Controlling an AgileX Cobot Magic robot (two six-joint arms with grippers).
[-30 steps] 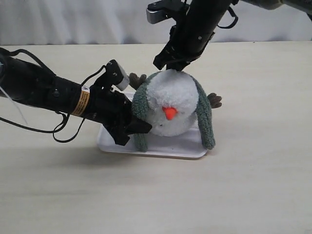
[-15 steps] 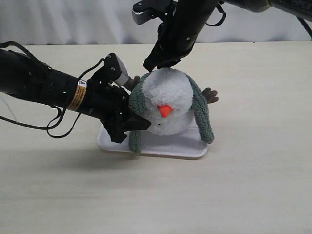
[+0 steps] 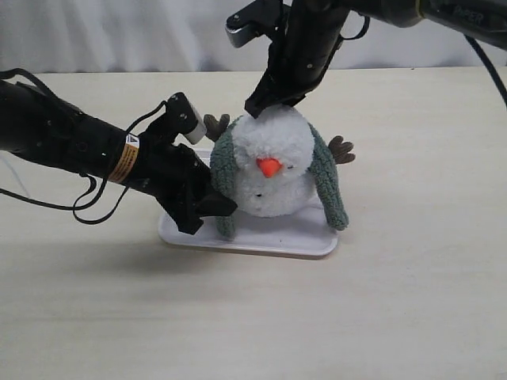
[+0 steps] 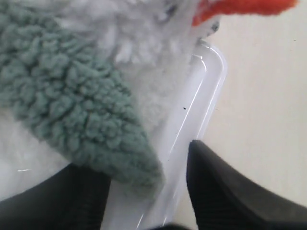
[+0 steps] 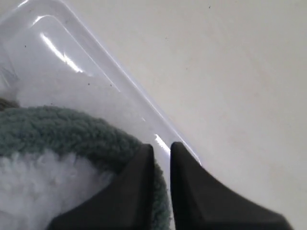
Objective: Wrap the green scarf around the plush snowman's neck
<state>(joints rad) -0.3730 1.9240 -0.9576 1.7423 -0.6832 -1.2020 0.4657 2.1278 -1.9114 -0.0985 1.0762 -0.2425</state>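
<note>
The plush snowman [image 3: 269, 162] stands on a white tray [image 3: 293, 241], orange nose facing the camera. The green scarf [image 3: 223, 170] passes behind its head and hangs down both sides, and the right strand [image 3: 331, 190] reaches the tray. The neck crease is hidden by fur. My left gripper [image 3: 215, 204] is open low at the left strand; in the left wrist view the scarf's [image 4: 72, 100] rounded end lies between the spread fingers of the left gripper [image 4: 141, 167]. My right gripper [image 3: 265, 107] sits at the top back of the head, shut to a thin slit [image 5: 162, 146], with the scarf [image 5: 62, 129] under one finger.
The tray's clear rim [image 5: 72, 52] lies on a pale tabletop [image 3: 412, 301]. Brown twig arms [image 3: 341, 149] stick out at both sides of the snowman. The left arm's cables [image 3: 95, 210] trail over the table. A white wall [image 3: 119, 36] rises behind the table.
The snowman's head has risen and its nose sits higher. The right gripper swung left, then partly back. The left gripper drew slightly left along the scarf end.
</note>
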